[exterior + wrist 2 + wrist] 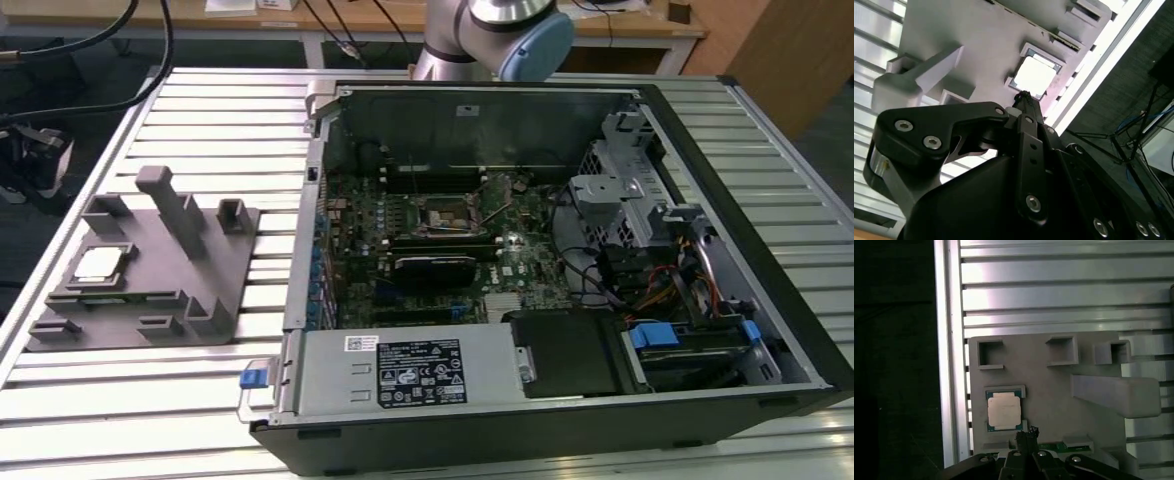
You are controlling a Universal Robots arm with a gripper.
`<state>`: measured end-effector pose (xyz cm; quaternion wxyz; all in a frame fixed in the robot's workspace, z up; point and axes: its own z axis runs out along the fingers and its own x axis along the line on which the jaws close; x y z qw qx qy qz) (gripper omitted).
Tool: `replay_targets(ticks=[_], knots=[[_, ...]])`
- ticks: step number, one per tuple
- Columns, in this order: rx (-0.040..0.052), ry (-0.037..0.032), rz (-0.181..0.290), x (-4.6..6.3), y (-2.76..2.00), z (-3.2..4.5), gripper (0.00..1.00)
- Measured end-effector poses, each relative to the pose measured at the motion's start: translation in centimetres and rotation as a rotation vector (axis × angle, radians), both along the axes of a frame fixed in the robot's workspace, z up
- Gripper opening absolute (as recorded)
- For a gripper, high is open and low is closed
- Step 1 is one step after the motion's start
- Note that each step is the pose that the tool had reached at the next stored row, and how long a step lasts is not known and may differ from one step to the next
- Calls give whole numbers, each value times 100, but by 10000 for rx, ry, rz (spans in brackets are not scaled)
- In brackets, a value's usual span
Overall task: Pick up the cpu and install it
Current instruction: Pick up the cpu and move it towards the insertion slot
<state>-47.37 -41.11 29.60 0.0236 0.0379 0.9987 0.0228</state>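
The cpu (100, 263) lies flat, lid up, in a shallow square pocket of the grey fixture (220, 275). It sits at the exterior view's left, well apart from the open computer case (534, 440). It's a small square chip with a silvery-grey top and a green rim, untouched.

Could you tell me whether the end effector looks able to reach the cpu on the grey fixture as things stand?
Probably yes. The cpu lies face up in its pocket on the grey fixture with nothing over it, and the end effector hangs over the fixture just beside it, with only open air between them.
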Motion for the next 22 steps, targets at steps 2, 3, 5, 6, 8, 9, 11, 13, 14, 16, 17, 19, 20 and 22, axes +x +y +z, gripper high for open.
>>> replay_targets(ticks=[2,3,5,6,8,9,11,13,14,16,17,19,20,22], knots=[[0,-2,0,-18,-1,-38,11],[0,-2,0,-25,-1,-56,11],[0,-1,0,-36,-2,-92,11],[0,0,1,-38,-2,-110,11],[0,-1,0,-41,-2,-146,11],[0,-1,0,-41,-2,-165,11],[-7,0,0,-42,-2,-200,11],[-11,0,0,-44,-2,-237,11],[-15,0,-1,-48,-2,-254,11],[-23,2,-1,-65,-2,-289,11],[-27,1,0,-74,-2,-306,11],[-34,-1,0,-91,-2,-343,11],[-37,-2,0,-95,-2,-361,11],[-48,0,1,-99,-3,-397,11]])
